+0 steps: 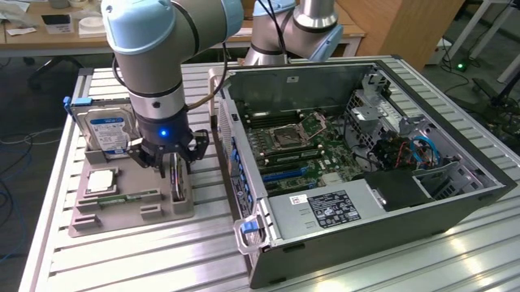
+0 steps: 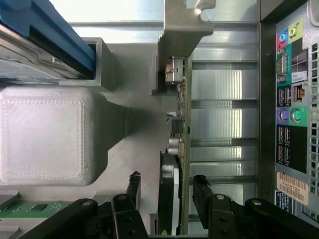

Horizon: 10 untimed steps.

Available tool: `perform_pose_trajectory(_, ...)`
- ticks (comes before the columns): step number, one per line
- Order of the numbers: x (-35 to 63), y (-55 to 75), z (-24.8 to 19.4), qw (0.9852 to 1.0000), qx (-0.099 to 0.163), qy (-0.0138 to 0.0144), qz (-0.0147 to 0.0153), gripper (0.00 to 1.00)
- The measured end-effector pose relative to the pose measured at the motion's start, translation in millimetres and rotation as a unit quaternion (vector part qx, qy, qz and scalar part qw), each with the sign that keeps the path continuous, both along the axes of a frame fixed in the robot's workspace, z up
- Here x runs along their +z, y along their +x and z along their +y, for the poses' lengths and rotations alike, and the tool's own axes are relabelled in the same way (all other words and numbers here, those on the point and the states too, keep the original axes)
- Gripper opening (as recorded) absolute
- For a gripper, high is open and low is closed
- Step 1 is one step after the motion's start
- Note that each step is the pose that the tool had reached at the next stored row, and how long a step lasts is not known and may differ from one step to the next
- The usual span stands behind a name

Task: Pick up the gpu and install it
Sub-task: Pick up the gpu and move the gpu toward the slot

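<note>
Hand (image 1: 172,162) wide open astride the gpu (image 2: 168,199), nothing gripped
Slatted metal desk (image 1: 162,258) carries an open computer case (image 1: 455,201); on the exterior view's left of it, a grey holder tray (image 1: 89,224). Hand low over the tray, one finger either side of the gpu. Card stands on edge in its slot, gaps showing both sides

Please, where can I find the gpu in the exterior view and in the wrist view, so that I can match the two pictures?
Exterior view: the gpu stands on edge in the gray holder, directly under the gripper, to the exterior view's left of the computer case.
Wrist view: the gpu is seen edge-on, between the two sides of the open gripper.
Shared landmark: the computer case, whose rear ports face the gpu.
</note>
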<state>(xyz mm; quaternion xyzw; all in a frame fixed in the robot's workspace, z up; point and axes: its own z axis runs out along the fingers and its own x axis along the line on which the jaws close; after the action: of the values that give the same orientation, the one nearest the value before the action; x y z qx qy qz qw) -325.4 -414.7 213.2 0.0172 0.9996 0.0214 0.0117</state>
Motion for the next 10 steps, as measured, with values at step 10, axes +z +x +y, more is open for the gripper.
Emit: perform_pose_trajectory(10,-0.7,-0.9,3.2,1.0000,0.000,0.0001,0.0000,0.55)
